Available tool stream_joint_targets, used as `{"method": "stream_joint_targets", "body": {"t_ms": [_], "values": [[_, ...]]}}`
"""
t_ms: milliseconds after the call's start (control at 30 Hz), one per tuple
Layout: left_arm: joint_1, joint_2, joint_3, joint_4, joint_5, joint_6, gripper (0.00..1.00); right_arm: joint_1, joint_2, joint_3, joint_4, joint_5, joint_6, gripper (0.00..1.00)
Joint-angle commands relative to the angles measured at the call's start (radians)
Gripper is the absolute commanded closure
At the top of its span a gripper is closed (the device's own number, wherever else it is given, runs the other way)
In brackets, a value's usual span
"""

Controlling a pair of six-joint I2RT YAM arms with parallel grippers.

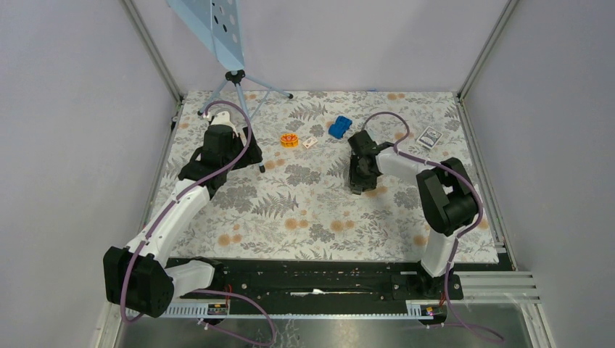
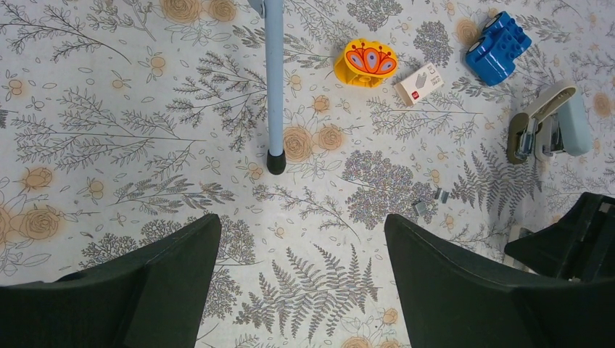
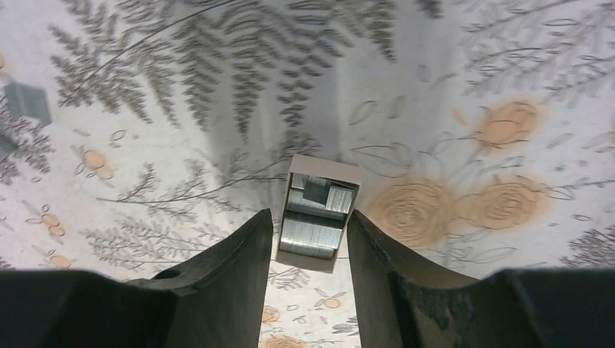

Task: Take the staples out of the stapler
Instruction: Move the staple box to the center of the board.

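The left jaws (image 2: 301,225) hang over the flowered surface (image 1: 319,225) and are spread wide, with nothing between them.

The right jaws (image 3: 310,217) are lowered close to the surface and stand at a narrow gap. Between them lies a little open box (image 3: 323,165) with silvery strips packed inside. The fingers (image 3: 246,246) flank the lower half of this box. If they really press its sides, I cannot tell.

The staples (image 2: 420,207) are two short silvery strips that lie loose on the surface. They are between the two arms, apart from the box and a little nearer than the stapler (image 2: 562,119). In the right wrist view one such strip shows at the upper left edge.

The stapler lies open just beyond the right arm's wrist. Its pale blue-grey top is swung away from the beige base, and the metal channel shows between them.

Farther on, a blue block (image 2: 497,45) is near the stapler. To the left of it lies a white box with an orange mark (image 2: 419,82), and just beside that a yellow toy (image 2: 366,61).

A tripod leg (image 2: 273,87) stands on the surface beyond the left jaws. At the far right lies a small card (image 1: 430,136).
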Motion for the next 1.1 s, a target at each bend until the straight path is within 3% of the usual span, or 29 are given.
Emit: {"method": "stream_joint_targets", "body": {"t_ms": [0,333,533,733,1067], "values": [[0.008,0.002,0.01,0.024,0.01,0.004,0.13,0.059,0.07,0.033,-0.039,-0.055,-0.027,0.52],[0.009,0.008,0.01,0.024,0.012,0.005,0.13,0.109,0.102,0.073,-0.041,-0.068,-0.091,0.52],[0.011,0.018,0.013,0.025,0.029,0.006,0.13,0.159,0.12,0.096,-0.084,-0.207,-0.334,0.56],[0.014,0.017,0.012,0.028,0.036,0.004,0.13,0.242,0.136,0.095,-0.164,-0.212,-0.549,0.56],[0.02,-0.026,-0.004,0.034,-0.021,-0.002,0.13,0.319,0.145,0.108,-0.206,-0.292,-0.752,0.5]]}}
